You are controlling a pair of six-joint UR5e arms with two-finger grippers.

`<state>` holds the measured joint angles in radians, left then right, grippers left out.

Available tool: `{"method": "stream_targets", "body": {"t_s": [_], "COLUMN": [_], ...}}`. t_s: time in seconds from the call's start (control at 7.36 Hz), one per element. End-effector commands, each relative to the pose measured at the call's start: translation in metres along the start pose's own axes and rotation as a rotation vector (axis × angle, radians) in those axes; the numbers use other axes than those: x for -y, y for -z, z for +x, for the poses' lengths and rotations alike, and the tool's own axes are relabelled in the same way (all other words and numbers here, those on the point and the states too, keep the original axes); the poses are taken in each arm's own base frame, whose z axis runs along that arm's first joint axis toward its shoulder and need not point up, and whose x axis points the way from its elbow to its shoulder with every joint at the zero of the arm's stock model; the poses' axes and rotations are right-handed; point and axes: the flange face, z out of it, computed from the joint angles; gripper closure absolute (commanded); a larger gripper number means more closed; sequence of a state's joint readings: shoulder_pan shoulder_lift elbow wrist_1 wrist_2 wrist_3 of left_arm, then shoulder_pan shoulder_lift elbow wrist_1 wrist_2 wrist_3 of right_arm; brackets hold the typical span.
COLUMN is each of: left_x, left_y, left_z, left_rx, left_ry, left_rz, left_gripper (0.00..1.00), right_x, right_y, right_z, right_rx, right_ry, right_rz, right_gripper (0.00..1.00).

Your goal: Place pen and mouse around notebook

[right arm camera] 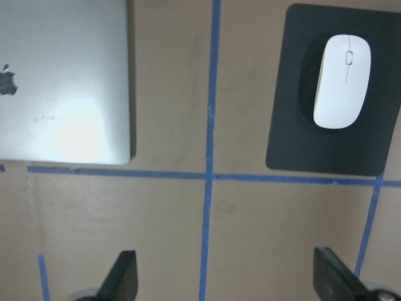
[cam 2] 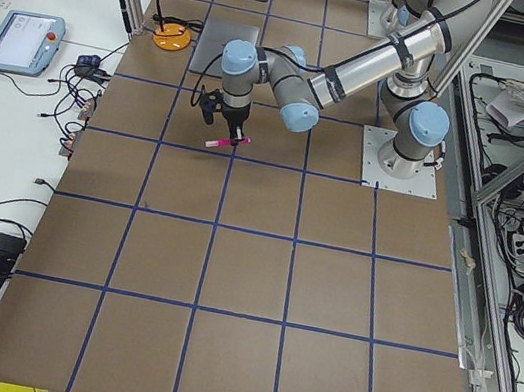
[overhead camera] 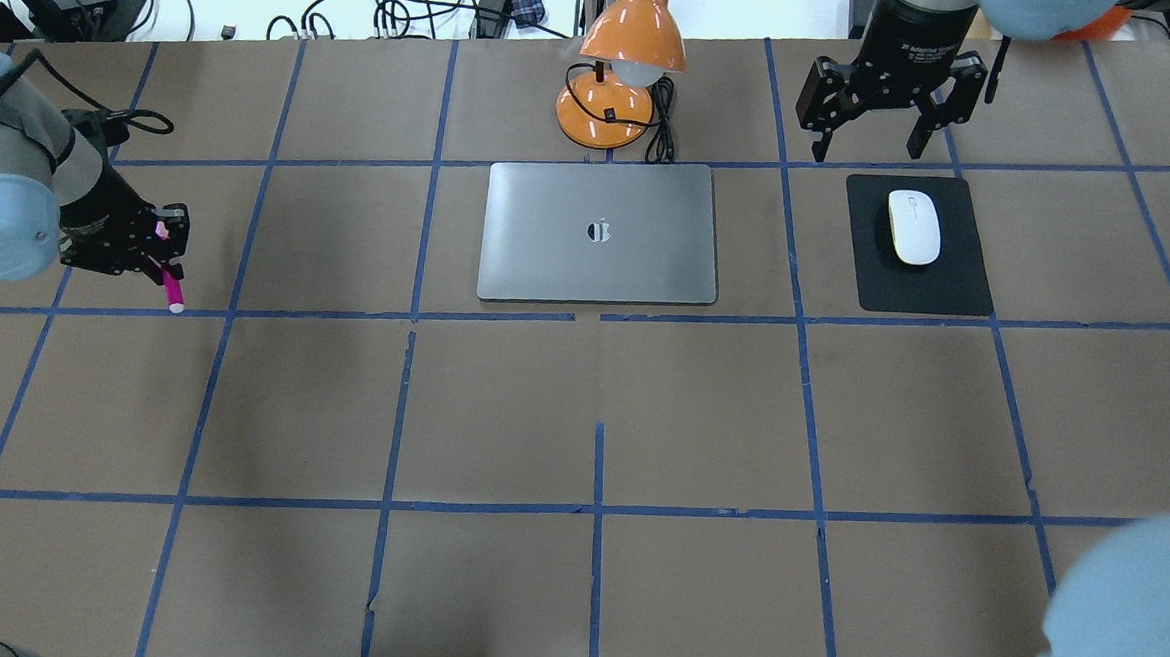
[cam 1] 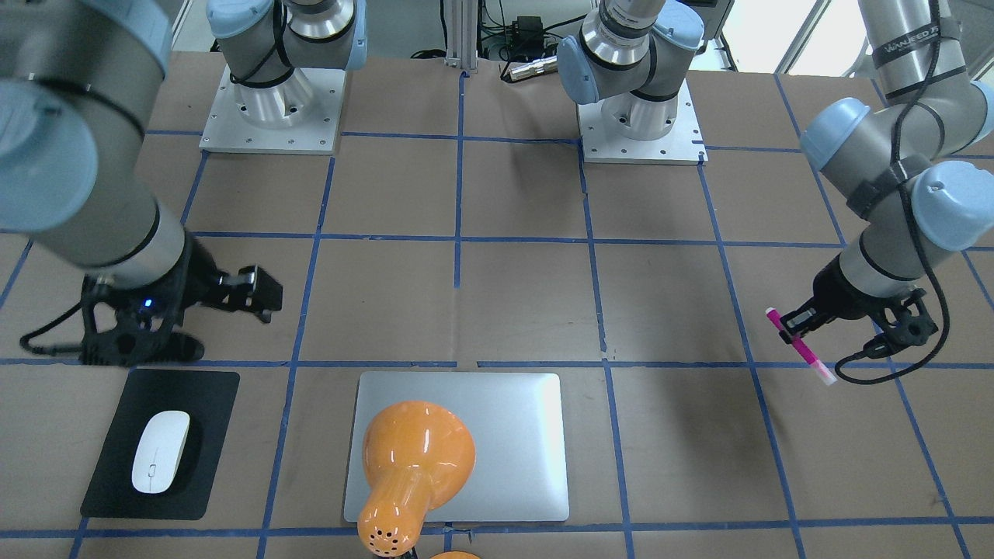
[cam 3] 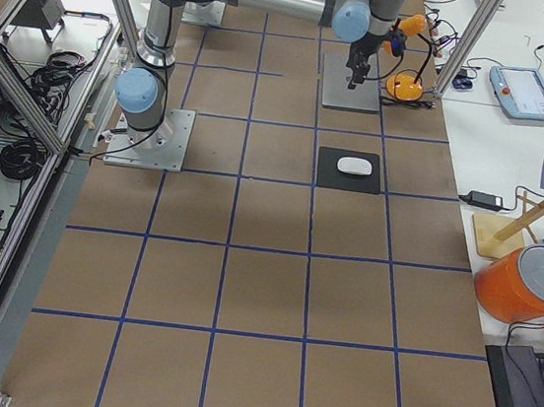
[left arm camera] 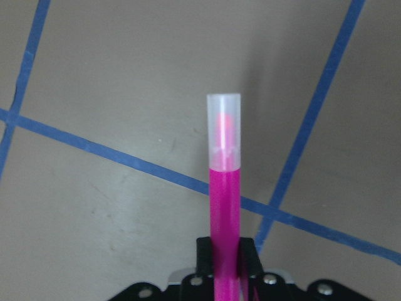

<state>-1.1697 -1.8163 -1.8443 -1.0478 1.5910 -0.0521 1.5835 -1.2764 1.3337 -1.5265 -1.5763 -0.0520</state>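
My left fingers (cam 1: 798, 318) clamp the pen (cam 1: 801, 347) over the bench (overhead camera: 580, 418), well apart from the notebook (cam 1: 512, 442) and not yet placed, while my right fingers (overhead camera: 817, 110) hang spread near the mouse (cam 1: 161, 451), seemingly placed on its mat (overhead camera: 958, 288).

In the front-facing view the glossy orange desk lamp (cam 1: 415, 454) covers part of the flat silver-grey metallic notebook (cam 1: 512, 435). The right wrist view cuts that notebook at its top and left edges. It shows only the tips of the black fingers (right arm camera: 123, 276) of the right gripper (right arm camera: 223, 263). The slim magenta-pink pen (left arm camera: 224, 207) runs off the left wrist view's bottom edge.
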Motion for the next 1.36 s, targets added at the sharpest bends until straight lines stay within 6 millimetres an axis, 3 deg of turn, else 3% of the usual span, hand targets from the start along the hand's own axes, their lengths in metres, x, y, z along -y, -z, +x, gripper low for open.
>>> {"method": "stream_targets", "body": {"t_s": [0.0,0.14,0.41,0.82,1.22], "left_x": [-0.027,-0.046,-0.106,-0.174,-0.212], "left_y": [0.005,0.002,-0.005,-0.005,-0.022], "left_z": [0.065,0.103,0.199,0.270,0.322], "left_rx": [-0.031,-0.032,-0.014,-0.010,-0.094], "left_ry": [0.155,0.235,0.332,0.542,0.758], "left_rz": [-0.029,-0.040,-0.047,-0.040,-0.098], "left_gripper": [1.00,1.00,1.00,1.00,1.00], "right_x": [-0.099,-0.116,-0.102,-0.091,-0.080], "right_y": [0.040,0.043,0.032,0.043,0.046], "right_z": [-0.031,-0.022,0.006,-0.004,-0.012], "right_rx": [0.004,0.007,0.013,0.055,0.002], "right_ry": [0.027,0.018,-0.027,-0.018,0.000], "right_rz": [0.063,0.091,0.067,0.091,0.088], "right_gripper": [0.00,0.00,0.00,0.00,0.00]}}
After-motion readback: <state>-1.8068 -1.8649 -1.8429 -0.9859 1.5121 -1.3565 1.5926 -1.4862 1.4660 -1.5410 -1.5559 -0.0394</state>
